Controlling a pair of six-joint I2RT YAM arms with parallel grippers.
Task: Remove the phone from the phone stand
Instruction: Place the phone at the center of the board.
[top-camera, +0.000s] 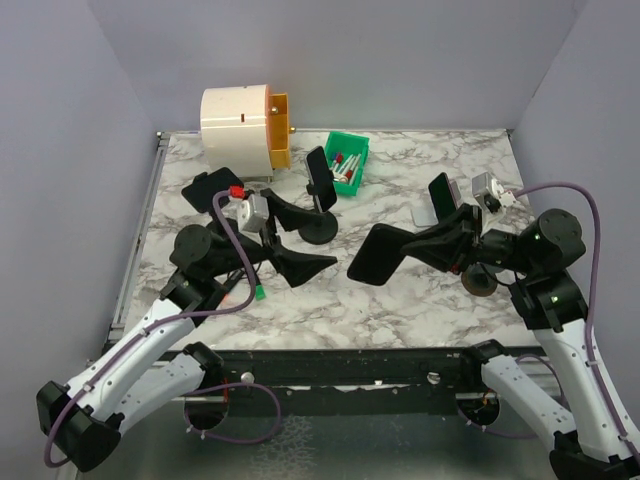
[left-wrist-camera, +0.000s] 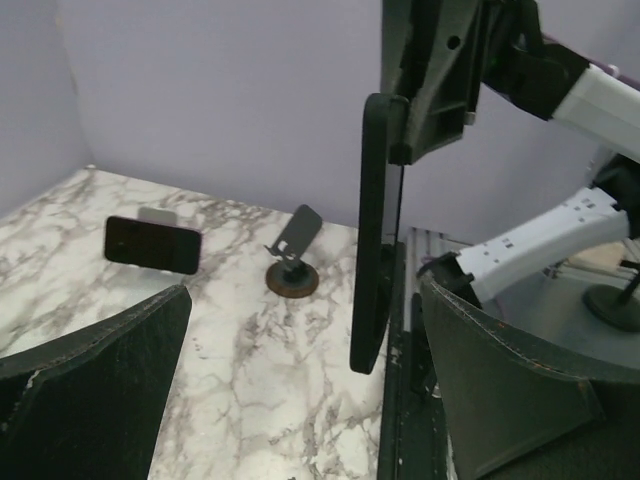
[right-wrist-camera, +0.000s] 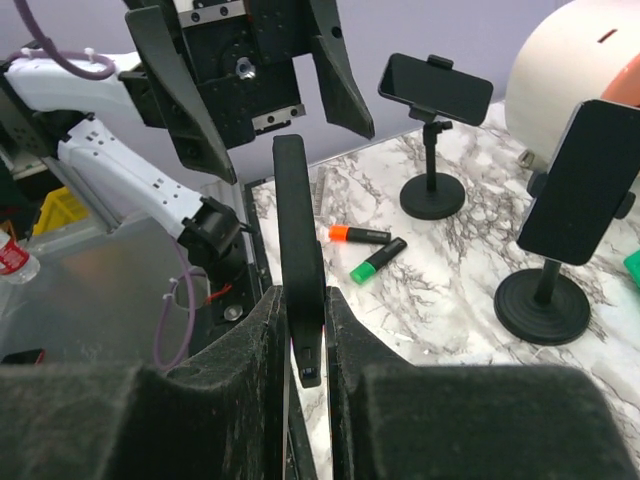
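Note:
My right gripper (right-wrist-camera: 305, 310) is shut on the lower end of a black phone (right-wrist-camera: 299, 235), which stands edge-on between its pads. In the top view that phone (top-camera: 375, 258) hangs above the middle of the table, sticking out of the right gripper (top-camera: 402, 245). The empty phone stand (left-wrist-camera: 292, 262), a small holder on a round brown base, sits to the right of it and is partly under the right arm in the top view (top-camera: 478, 281). My left gripper (top-camera: 305, 243) faces the phone with its jaws wide open and nothing in them; in its own view the phone (left-wrist-camera: 376, 230) hangs just right of centre.
Three other phones rest on stands: a black pole stand (top-camera: 320, 190), one at far left (top-camera: 213, 186), and a silver stand on the right (top-camera: 443, 198). A green bin (top-camera: 348, 163) and a white and orange drum (top-camera: 245, 122) stand at the back. Orange (right-wrist-camera: 355, 234) and green (right-wrist-camera: 378, 258) markers lie near the front edge.

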